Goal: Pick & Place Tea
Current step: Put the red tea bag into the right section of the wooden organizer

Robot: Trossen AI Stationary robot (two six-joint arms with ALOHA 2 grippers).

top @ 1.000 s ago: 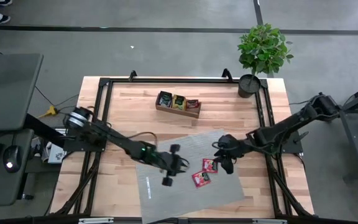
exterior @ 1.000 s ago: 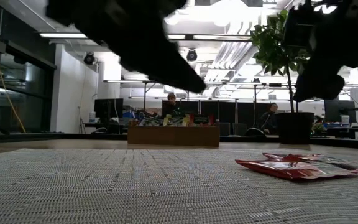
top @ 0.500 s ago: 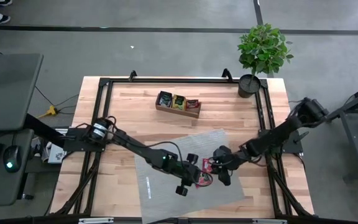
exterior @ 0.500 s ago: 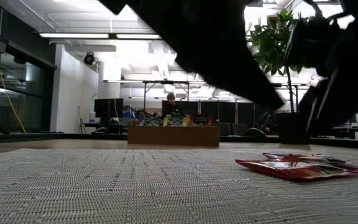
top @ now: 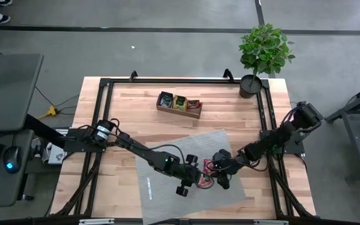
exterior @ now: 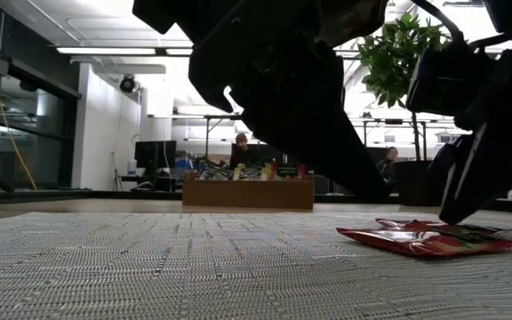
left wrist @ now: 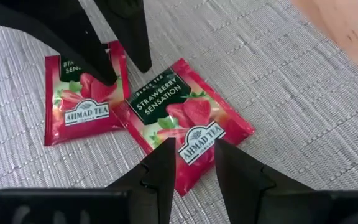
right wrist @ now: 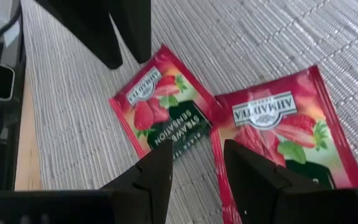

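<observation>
Two red-pink tea sachets lie flat, side by side, on the grey mat (top: 167, 194). My left gripper (left wrist: 192, 152) is open and slants down. Its fingers stand on either side of the near edge of one sachet (left wrist: 188, 121), close above it. My right gripper (right wrist: 196, 152) comes from the other side, also open and slanting down. It straddles the edge of the other sachet (right wrist: 284, 137). In the high view the two grippers (top: 195, 179) (top: 216, 170) face each other over the pair of sachets (top: 206, 173). My left gripper hangs just over its sachet's edge; I cannot tell whether it touches. My right gripper has one fingertip (exterior: 452, 218) down at the top face of the farther sachet (exterior: 434, 227), slanting from above; I cannot tell whether it touches.
A brown wooden tray (top: 179, 103) with sachets in its compartments stands at the table's far middle. A potted plant (top: 264, 53) stands at the far right corner. The mat lies askew on the near half of the wooden table (top: 124, 125).
My left gripper has reached toward the table's right edge and sunk to the sachets. My right gripper has come down and toward the near edge onto the same pair. Both sachets lie where they were, and neither gripper's gap has changed.
</observation>
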